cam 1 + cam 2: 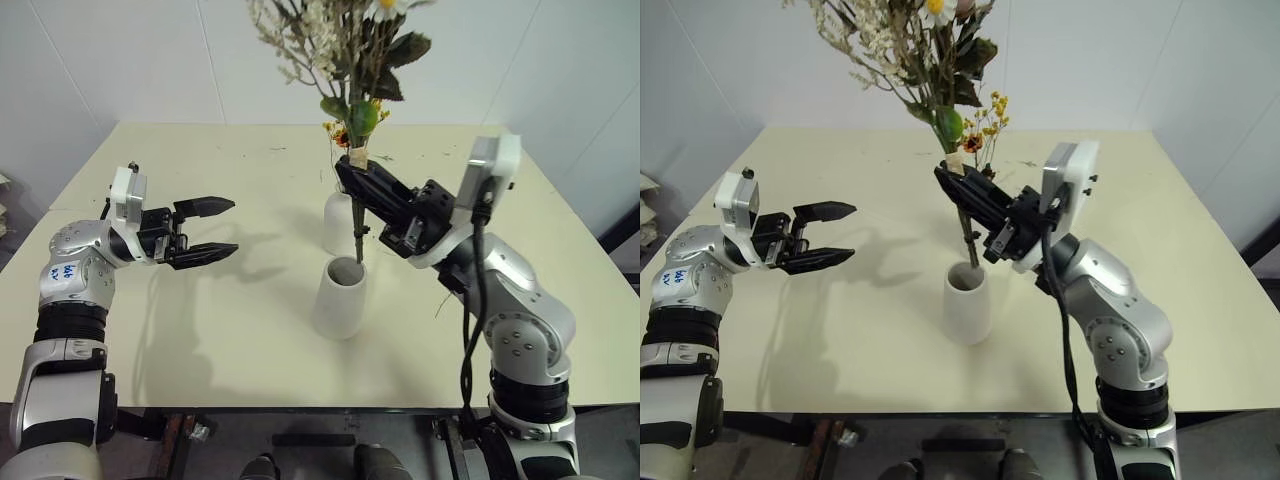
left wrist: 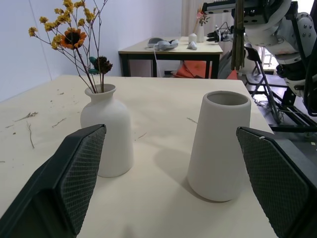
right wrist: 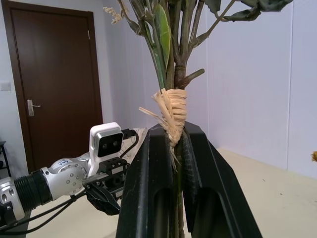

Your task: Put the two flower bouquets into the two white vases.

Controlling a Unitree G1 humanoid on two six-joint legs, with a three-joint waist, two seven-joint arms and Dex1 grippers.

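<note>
The right gripper (image 1: 352, 180) is closed on the larger bouquet (image 1: 345, 50), clamping the stems just below a band of raffia binding (image 3: 172, 111); the right wrist view shows both black fingers (image 3: 148, 188) pressed against the bundle from either side. The bouquet is held roughly upright, its green leaves and white sprigs rising above the gripper, while its stem ends hang down to the mouth of the tapered white vase (image 1: 340, 297); whether the stems have entered the opening cannot be determined with certainty, though in the right eye view they appear to reach the rim. The tapered white vase stands upright on the cream surface (image 1: 200, 340), near the front middle. Just behind it stands the bottle-shaped white vase (image 2: 107, 136), also upright, with the small bunch of yellow-orange dried flowers (image 2: 74, 39) already seated in its narrow neck. The two vases are close together but do not touch. The left gripper (image 1: 205, 230) is fully open and holds nothing; it is suspended above the surface on the robot's left side, well apart from both vases, with its fingers directed toward them. In the left wrist view both vases appear between its spread fingers (image 2: 74, 183). Small bits of plant debris (image 2: 29, 119) lie scattered on the surface.
</note>
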